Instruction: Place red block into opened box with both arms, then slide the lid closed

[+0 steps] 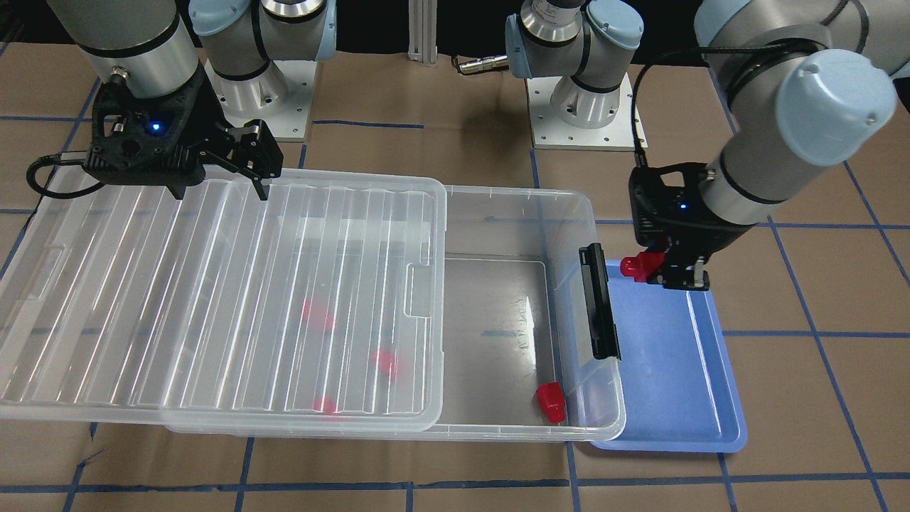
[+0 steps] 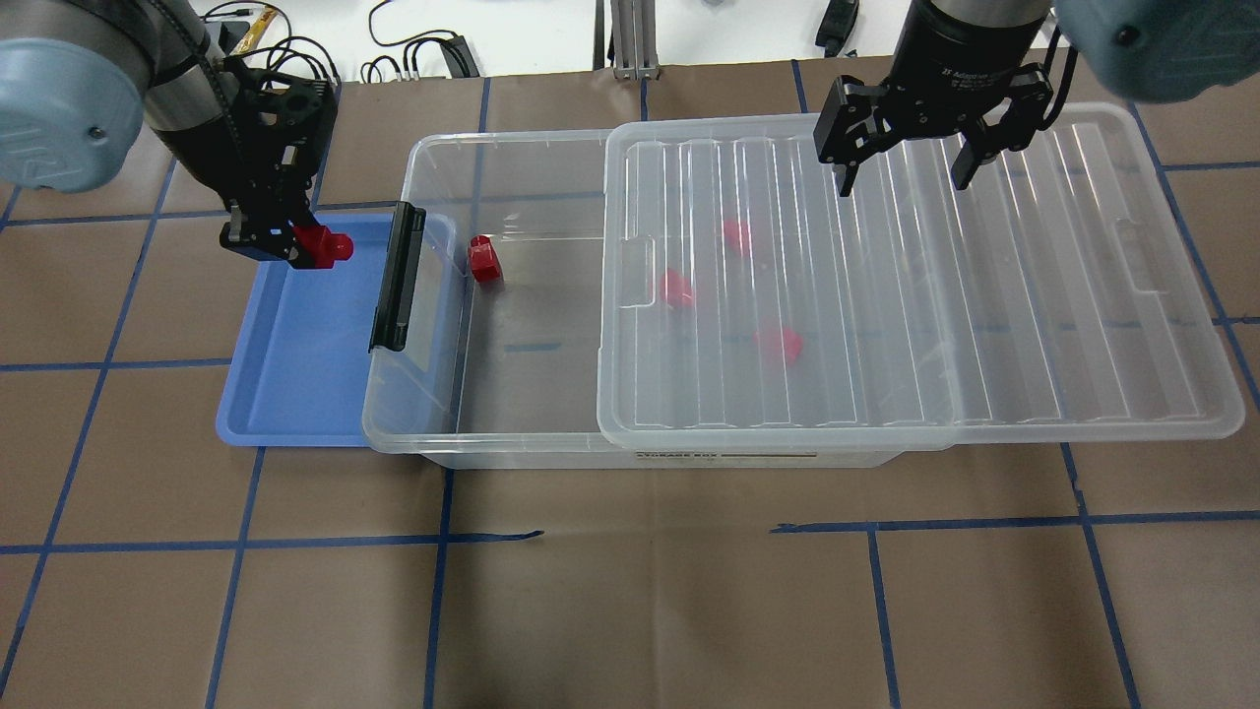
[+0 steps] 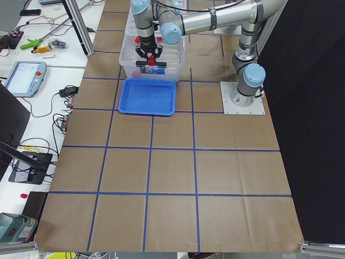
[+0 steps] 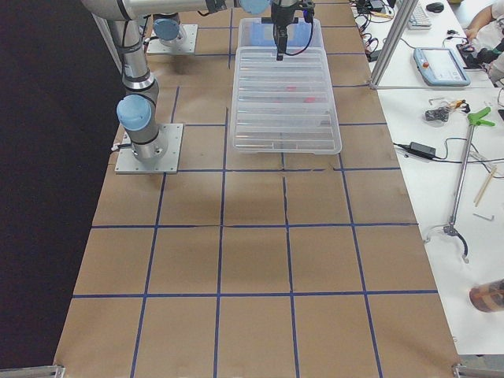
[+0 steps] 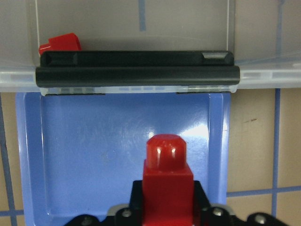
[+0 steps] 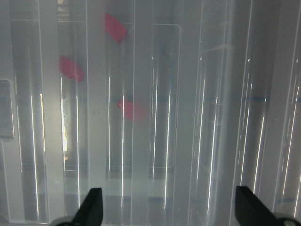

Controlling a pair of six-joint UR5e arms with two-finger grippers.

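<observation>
Gripping the red block (image 2: 330,246), the left gripper (image 2: 295,246) hangs over the blue tray (image 2: 285,394) at the overhead view's left, stub toward the box's (image 2: 418,404) uncovered end, likely for drop-in; the right gripper (image 2: 901,182), jaws spread, hovers over the lid (image 2: 984,325) at upper right, placed to slide it.

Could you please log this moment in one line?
left gripper: holds red block over blue tray | right gripper: open above lid | box: part-open

A blue tray (image 2: 295,394) lies on the brown table (image 2: 630,611) gridded with blue tape
</observation>
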